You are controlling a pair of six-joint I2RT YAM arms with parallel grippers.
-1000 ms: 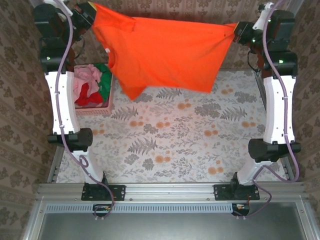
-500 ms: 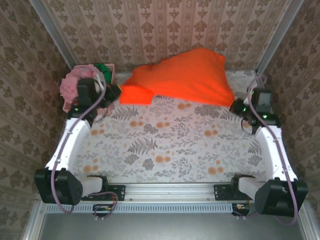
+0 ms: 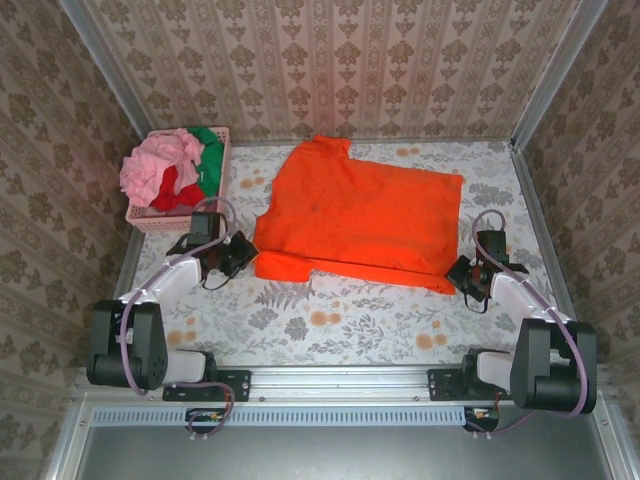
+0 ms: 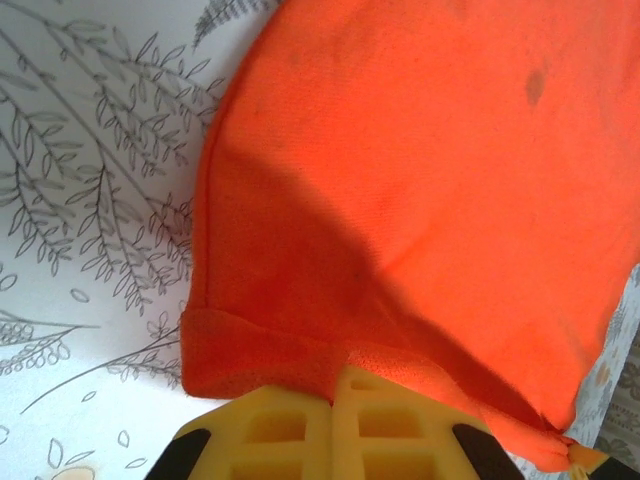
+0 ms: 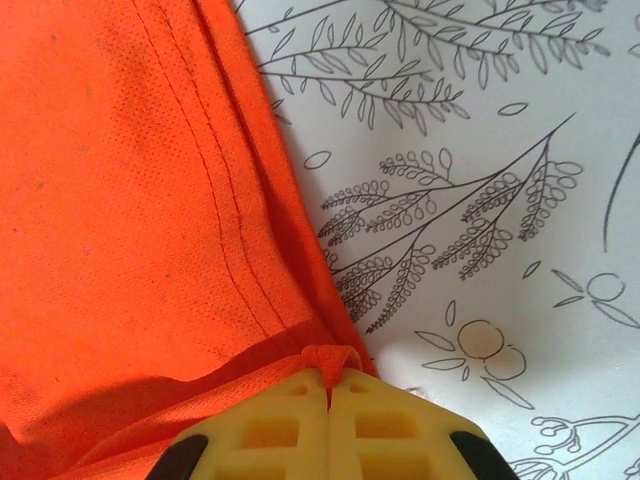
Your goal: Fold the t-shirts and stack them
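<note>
Orange shirt lies spread flat on the table, stretched between the two grippers, which sit at its near corners. The left gripper is clamped on the near left corner. In its wrist view the yellow fingers meet with a fold of hem pinched between them. The cloth fans out ahead of the jaws and to their right, with a small dark spot farther out, and leaf-printed table shows to the left of that gripper.

The right gripper is pressed together on the near right corner. Its wrist view shows the fingers closed, with a small pucker of stitched hem caught at their tips. The shirt lies ahead and to the left of them, printed table ahead and to the right.

Both grippers sit low, at table level, well apart from each other, with the shirt's near edge running between them. One part of the shirt juts toward the far wall, beyond the left gripper.

Farther out, beyond the left gripper and to its left, stands a pink basket, apart from the orange cloth. Heaped in it are a pink shirt, a red shirt and a green shirt.
</note>
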